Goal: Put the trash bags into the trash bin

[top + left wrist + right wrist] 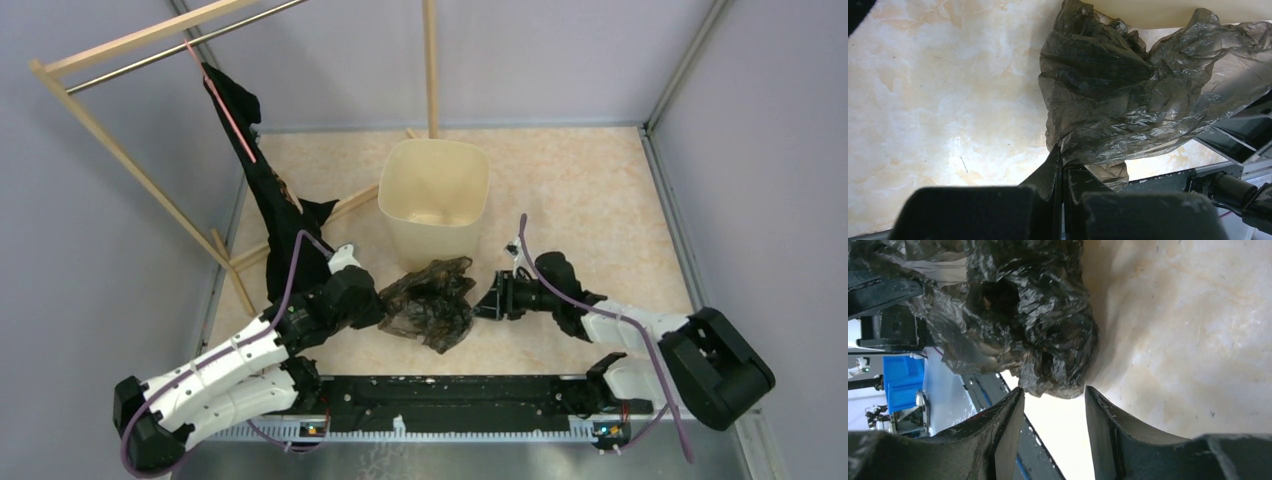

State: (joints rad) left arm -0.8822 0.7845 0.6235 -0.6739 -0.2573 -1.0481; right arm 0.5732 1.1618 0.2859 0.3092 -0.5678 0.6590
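Note:
A crumpled translucent dark trash bag (432, 302) hangs just in front of the cream trash bin (433, 200), which stands upright and open at the table's middle back. My left gripper (378, 305) is shut on the bag's left edge; in the left wrist view its fingers (1062, 165) pinch the plastic (1128, 95). My right gripper (487, 300) is open just right of the bag, with the bag's bunched end (1048, 335) just beyond its fingertips (1053, 392). A black garment (265, 190) hangs from a wooden rack at the left.
The wooden rack (120, 150) with a metal rail stands at the back left, its feet on the table beside the bin. A black rail (440, 395) runs along the near edge between the arm bases. Grey walls enclose the beige marbled table (590, 200).

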